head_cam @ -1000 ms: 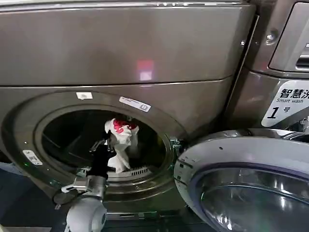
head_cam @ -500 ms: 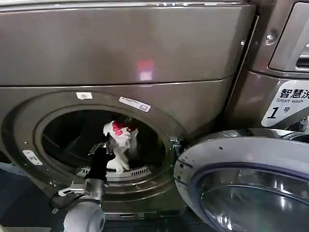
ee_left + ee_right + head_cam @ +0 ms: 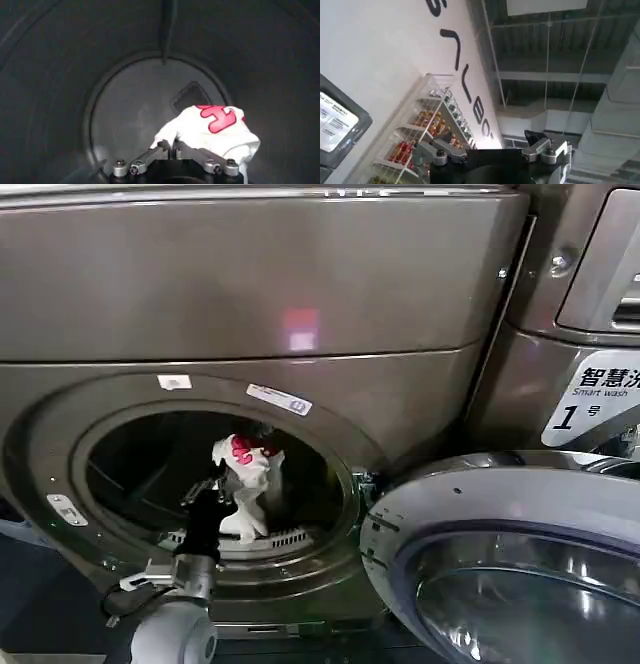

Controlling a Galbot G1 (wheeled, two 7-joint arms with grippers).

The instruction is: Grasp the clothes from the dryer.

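The dryer (image 3: 250, 284) is a bronze-grey front loader with its round porthole open. My left arm reaches into the dark drum. My left gripper (image 3: 217, 484) (image 3: 171, 146) is shut on the edge of a white garment with red-pink marks (image 3: 247, 469) (image 3: 212, 125), one of the clothes. The garment hangs bunched from the fingertips, just inside the opening and above the drum floor. Behind it is the drum's round back wall (image 3: 135, 110). My right gripper (image 3: 487, 145) is open with nothing between its fingers, and it points up toward a wall and ceiling, away from the dryer.
The dryer's round door (image 3: 480, 504) stands swung open at the lower right, its glass facing out. A neighbouring machine with a "Smart wash 1" label (image 3: 595, 394) stands to the right. A shelf of small bottles (image 3: 427, 125) hangs on the white wall.
My left gripper has drawn back slightly to the left and toward the porthole, and the white garment has moved with it.
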